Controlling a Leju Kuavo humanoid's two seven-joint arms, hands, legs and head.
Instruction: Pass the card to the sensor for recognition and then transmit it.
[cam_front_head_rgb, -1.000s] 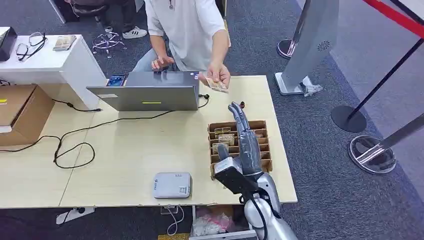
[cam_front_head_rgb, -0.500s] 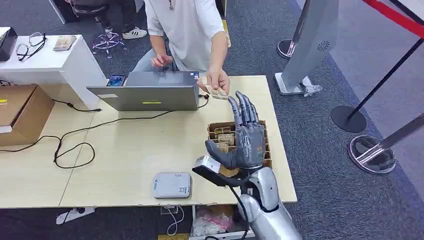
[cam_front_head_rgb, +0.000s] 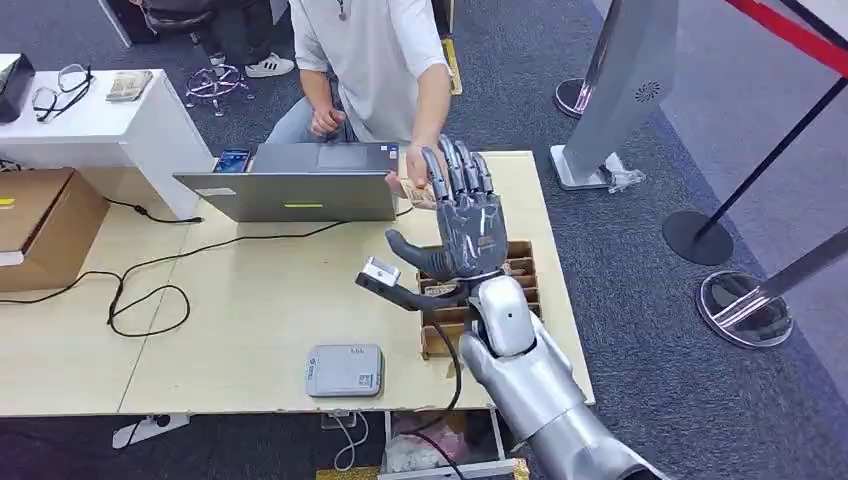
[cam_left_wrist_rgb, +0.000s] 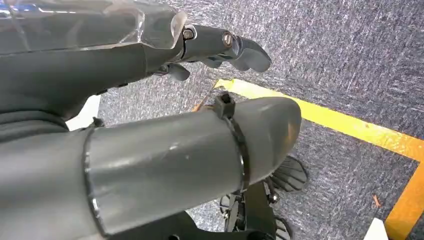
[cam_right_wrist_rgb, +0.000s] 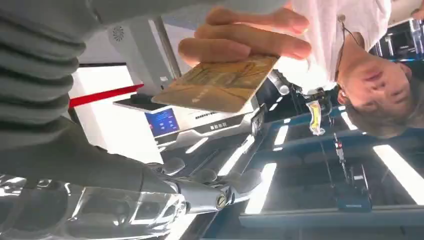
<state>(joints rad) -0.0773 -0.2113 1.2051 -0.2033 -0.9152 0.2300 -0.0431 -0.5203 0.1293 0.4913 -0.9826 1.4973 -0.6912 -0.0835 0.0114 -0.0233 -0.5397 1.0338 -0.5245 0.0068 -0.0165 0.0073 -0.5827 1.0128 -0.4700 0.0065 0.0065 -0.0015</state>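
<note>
A person behind the table holds out a tan card (cam_right_wrist_rgb: 220, 85) between the fingers (cam_right_wrist_rgb: 245, 37). In the head view the card (cam_front_head_rgb: 408, 189) peeks out beside the laptop, partly hidden by my right hand (cam_front_head_rgb: 458, 225). That hand is raised above the table with its fingers spread, close to the card, and it holds nothing. The grey card sensor (cam_front_head_rgb: 344, 370) lies near the table's front edge. My left hand (cam_left_wrist_rgb: 150, 100) hangs over the carpet with nothing in it, its fingers (cam_left_wrist_rgb: 225, 45) stretched out.
A cardboard tray (cam_front_head_rgb: 524, 262) with several cards sits under my right arm. An open laptop (cam_front_head_rgb: 300, 190) and black cables (cam_front_head_rgb: 150, 290) lie left of it. A cardboard box (cam_front_head_rgb: 40, 225) stands at far left. Stanchion bases (cam_front_head_rgb: 745, 305) and a kiosk (cam_front_head_rgb: 620, 90) stand right of the table.
My right hand has moved from above the cardboard tray, away and left, up to the person's hand. The person's hand with the card has shifted slightly left.
</note>
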